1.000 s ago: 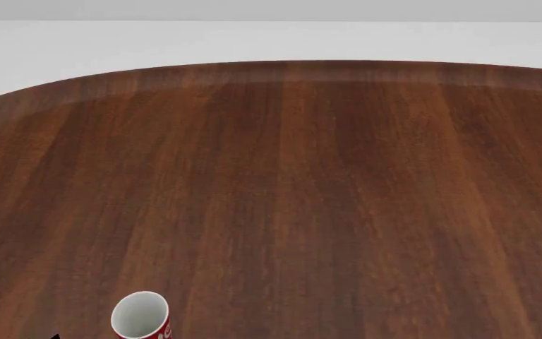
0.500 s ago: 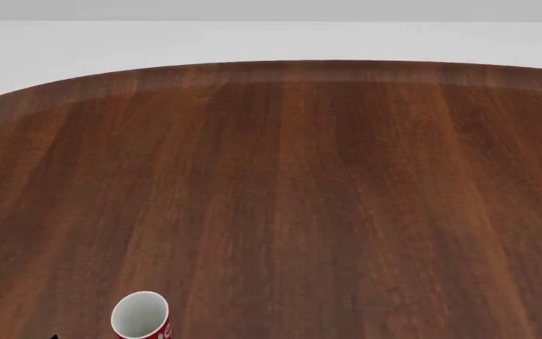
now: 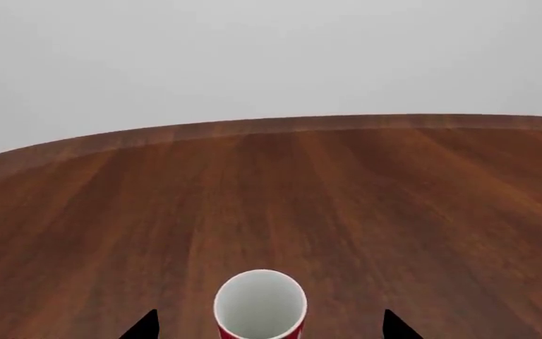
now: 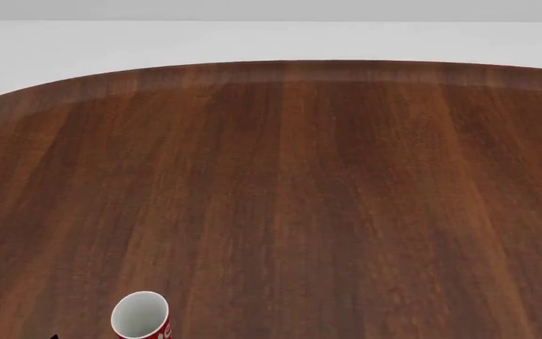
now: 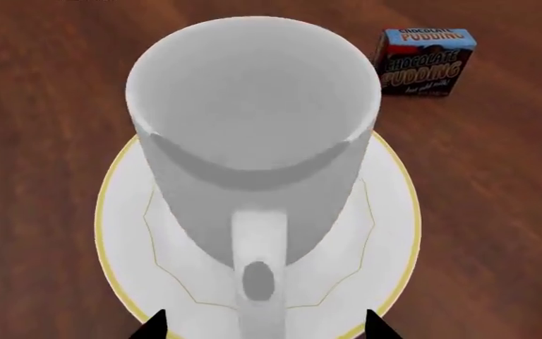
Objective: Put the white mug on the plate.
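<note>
White mug (image 5: 252, 134) sits over the plate (image 5: 389, 212), right pincer (image 5: 263, 326) spread wide; left pincer (image 3: 269, 328) wide open short of the red mug (image 3: 260, 305)

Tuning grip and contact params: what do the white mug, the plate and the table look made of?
White mug: looks like glazed ceramic, smooth plain white with soft shading.
Plate: likely glazed ceramic too, white with a thin gold-yellow rim line.
Table: dark reddish wood or veneer, with streaky lengthwise grain and a low sheen.
These are simulator renders, so these are looks only.
</note>
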